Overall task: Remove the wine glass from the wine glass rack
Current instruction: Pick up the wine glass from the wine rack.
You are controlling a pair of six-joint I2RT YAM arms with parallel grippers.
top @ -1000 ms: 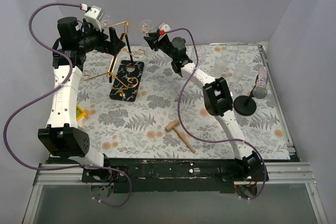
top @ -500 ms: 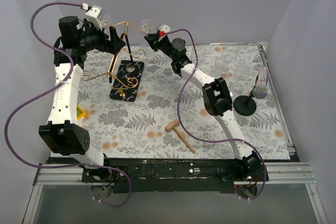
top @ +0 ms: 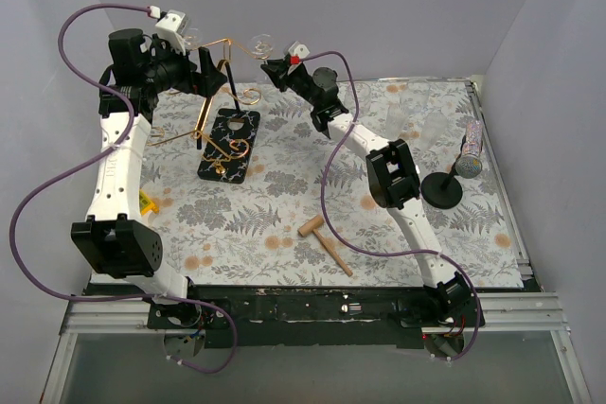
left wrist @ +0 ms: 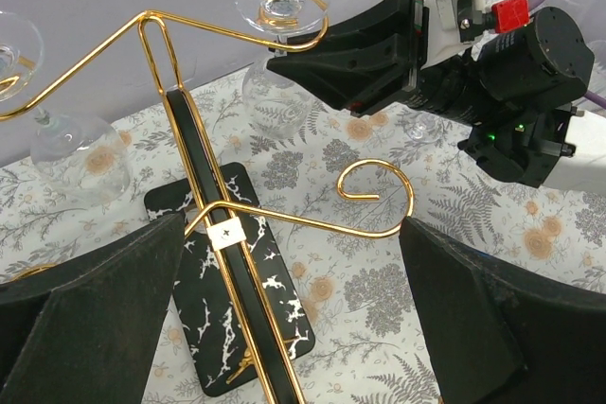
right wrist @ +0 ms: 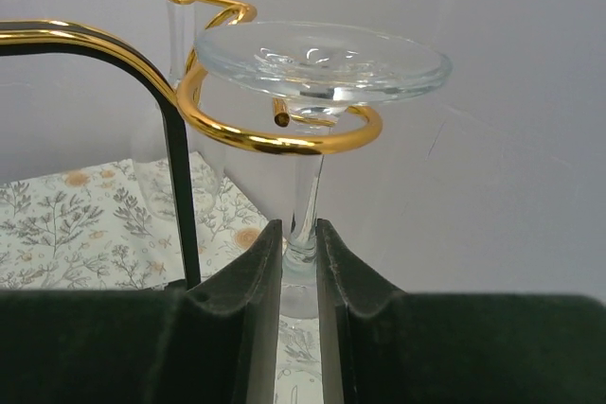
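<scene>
Got the wine glass (right wrist: 305,198) by the stem, not off the hook yet

My right gripper (right wrist: 299,238) is pinched on the stem a bit below the foot. The glass hangs upside down in a gold curl of the wine glass rack (right wrist: 248,142), at roughly 1 o'clock from the rack's middle in the overhead view. My left gripper (left wrist: 292,224) is spread wide either side of the post (left wrist: 204,167), touching nothing. My worry is that the foot is wider than the curl. Pulling straight down would jam it and probably tip that skinny rack, second glass (left wrist: 66,153) and all. It needs to slide out sideways through the gap. The glass is clear, thin-stemmed and slippery-looking, so a loose pinch could drop it on the bench (top: 284,196).
</scene>
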